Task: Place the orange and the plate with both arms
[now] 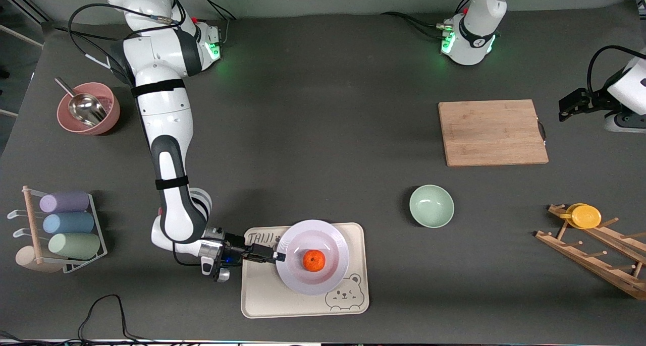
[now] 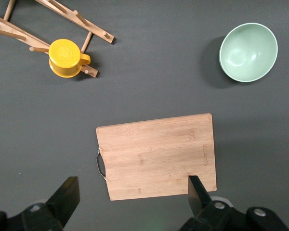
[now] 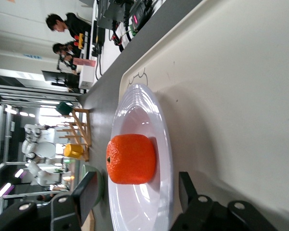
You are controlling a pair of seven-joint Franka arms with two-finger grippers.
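The white plate (image 1: 305, 235) lies on the cream bear tray (image 1: 282, 300), near the front camera. The orange (image 1: 314, 261) sits in the plate's middle. My right gripper (image 1: 276, 256) is low over the tray at the plate's rim, on the side toward the right arm's end. In the right wrist view the right gripper (image 3: 137, 185) is open. Its two fingers stand on either side of the plate (image 3: 139, 110) rim with gaps, and the orange (image 3: 131, 159) is just ahead. My left gripper (image 1: 566, 108) waits open in the air by the cutting board's edge. In its own view the left gripper (image 2: 132, 185) holds nothing.
A wooden cutting board (image 1: 492, 132) and a mint-green bowl (image 1: 431, 206) lie toward the left arm's end. A wooden rack with a yellow cup (image 1: 585, 216) stands nearer the camera there. A pink bowl with a metal scoop (image 1: 88, 109) and a cup holder (image 1: 65, 225) are at the right arm's end.
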